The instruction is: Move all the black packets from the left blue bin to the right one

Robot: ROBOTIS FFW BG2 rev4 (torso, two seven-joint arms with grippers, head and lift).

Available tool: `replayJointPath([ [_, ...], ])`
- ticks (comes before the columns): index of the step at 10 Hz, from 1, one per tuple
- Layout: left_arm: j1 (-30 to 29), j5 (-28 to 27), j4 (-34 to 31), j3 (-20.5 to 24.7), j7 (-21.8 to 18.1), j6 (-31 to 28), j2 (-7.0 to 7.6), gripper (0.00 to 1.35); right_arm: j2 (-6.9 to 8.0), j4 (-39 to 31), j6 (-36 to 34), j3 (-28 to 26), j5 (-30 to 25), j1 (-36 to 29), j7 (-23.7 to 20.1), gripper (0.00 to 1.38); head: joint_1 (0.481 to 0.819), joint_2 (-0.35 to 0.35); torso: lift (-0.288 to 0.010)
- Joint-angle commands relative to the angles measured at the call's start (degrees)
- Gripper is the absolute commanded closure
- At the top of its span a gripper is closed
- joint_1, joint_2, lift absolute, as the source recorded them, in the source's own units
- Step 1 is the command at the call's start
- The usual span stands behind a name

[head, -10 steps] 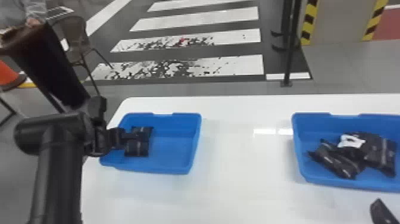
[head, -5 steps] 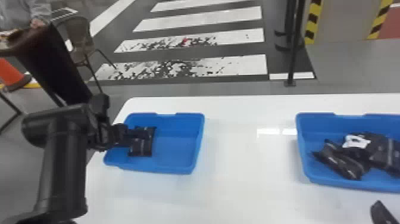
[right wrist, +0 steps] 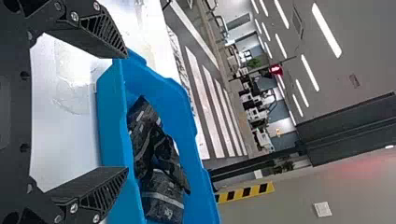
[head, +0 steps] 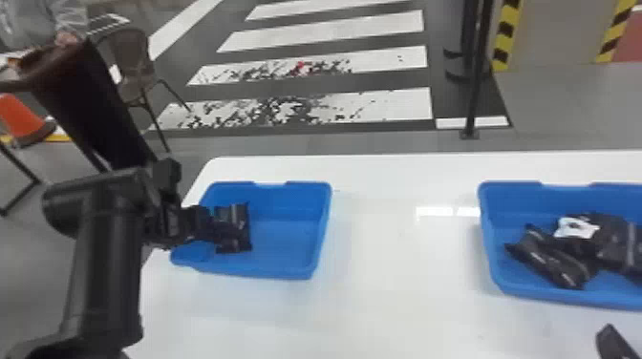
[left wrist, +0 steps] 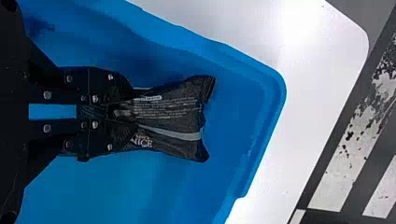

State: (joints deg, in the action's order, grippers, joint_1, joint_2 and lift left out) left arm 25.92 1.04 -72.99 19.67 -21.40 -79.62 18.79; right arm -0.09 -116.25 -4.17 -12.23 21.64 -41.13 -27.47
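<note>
The left wrist view showed clearly one packet (left wrist: 173, 112) clenched by the left hand (head: 217, 229); the open right hand (head: 612, 343), at the head view's four o'clock, was cut off.

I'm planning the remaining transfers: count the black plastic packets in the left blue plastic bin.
1 visible: the black plastic packet, one end between the fingers of the left tool, inside the left bin. Another may be hidden underneath.
</note>
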Motion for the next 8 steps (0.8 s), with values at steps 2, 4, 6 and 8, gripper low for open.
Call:
replayJointPath([
  [2,-1.7,0.4,-1.2,-2.8,-4.2,4.8,0.99,1.21,0.14,-0.1,-0.2,-0.1,1.0,-0.4,-0.4,0.18,0.695,0.269,-0.137],
  [4,-10.2,4.4,-15.2,-1.7,-5.3,4.8,-0.16,1.21,0.14,-0.8,-0.2,-0.2,1.1,-0.4,-0.6,0.19,0.695,0.251,-0.137],
  [6,-17.6,7.0,-27.9,-1.4,-7.6,6.8,-2.0,1.21,0.14,-2.4,-1.5,-0.1,1.6,0.6,-2.0,0.19,0.695,0.226,-0.137],
  [8,-23.2,7.1,-40.7,-2.9,-10.8,8.9,-4.11,1.21,0.14,-4.5,-4.3,0.5,2.5,2.7,-3.7,0.19,0.695,0.183,-0.137],
])
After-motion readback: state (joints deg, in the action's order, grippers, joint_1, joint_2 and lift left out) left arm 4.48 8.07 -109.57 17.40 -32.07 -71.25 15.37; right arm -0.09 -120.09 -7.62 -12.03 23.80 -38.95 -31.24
